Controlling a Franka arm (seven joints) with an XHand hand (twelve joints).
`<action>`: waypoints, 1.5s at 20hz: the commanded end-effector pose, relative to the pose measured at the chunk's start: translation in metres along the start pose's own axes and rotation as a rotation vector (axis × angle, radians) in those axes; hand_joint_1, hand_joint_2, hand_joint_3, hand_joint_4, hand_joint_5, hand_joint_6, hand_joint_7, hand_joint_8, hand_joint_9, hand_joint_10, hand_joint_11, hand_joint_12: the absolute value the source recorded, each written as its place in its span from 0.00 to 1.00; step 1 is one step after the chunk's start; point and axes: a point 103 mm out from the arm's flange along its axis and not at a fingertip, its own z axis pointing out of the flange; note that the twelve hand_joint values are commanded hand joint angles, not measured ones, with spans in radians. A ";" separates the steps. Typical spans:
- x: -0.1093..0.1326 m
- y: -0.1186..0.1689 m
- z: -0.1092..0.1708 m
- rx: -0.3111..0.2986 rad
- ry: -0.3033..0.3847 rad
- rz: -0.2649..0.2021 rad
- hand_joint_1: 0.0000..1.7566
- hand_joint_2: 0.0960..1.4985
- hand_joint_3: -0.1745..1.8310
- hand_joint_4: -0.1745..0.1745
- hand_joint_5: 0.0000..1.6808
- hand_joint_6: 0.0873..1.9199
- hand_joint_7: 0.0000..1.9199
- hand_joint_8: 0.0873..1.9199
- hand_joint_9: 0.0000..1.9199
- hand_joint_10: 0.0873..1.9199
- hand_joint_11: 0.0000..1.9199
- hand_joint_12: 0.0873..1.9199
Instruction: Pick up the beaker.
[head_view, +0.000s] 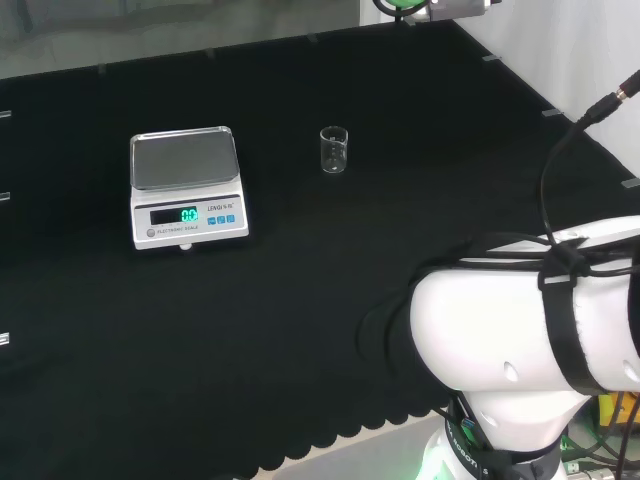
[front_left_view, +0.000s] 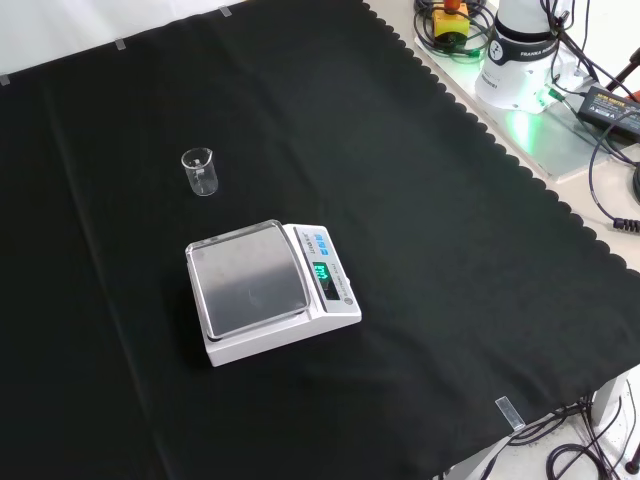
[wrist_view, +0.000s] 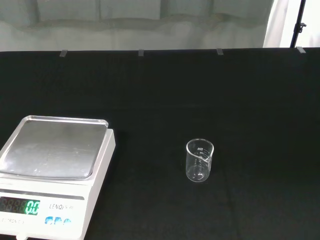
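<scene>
The little beaker (head_view: 334, 150) stands upright on the black cloth (head_view: 300, 300), apart from the scale (head_view: 186, 187), with open room around it; the hand's grip cannot be told

One clear glass beaker (head_view: 334, 150) (front_left_view: 201, 172) (wrist_view: 199, 160) is standing upright on the black cloth (head_view: 300, 300) (front_left_view: 420, 200) (wrist_view: 250, 100). One white digital scale (head_view: 187, 187) (front_left_view: 270, 290) (wrist_view: 52, 172) with one steel pan is sitting on the same cloth. One lit display is showing on the scale.
</scene>
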 end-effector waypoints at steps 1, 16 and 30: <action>0.010 0.005 0.001 -0.018 -0.043 -0.012 0.12 0.52 0.34 0.32 0.15 0.07 0.10 0.33 0.21 0.37 0.22 0.69; 0.148 0.117 -0.022 -0.012 -0.105 -0.217 0.11 0.59 0.25 0.31 0.19 0.00 0.09 0.33 0.20 0.38 0.21 0.71; 0.123 0.222 0.050 0.043 -0.098 -0.286 0.11 0.59 0.24 0.30 0.20 0.00 0.09 0.34 0.20 0.38 0.21 0.71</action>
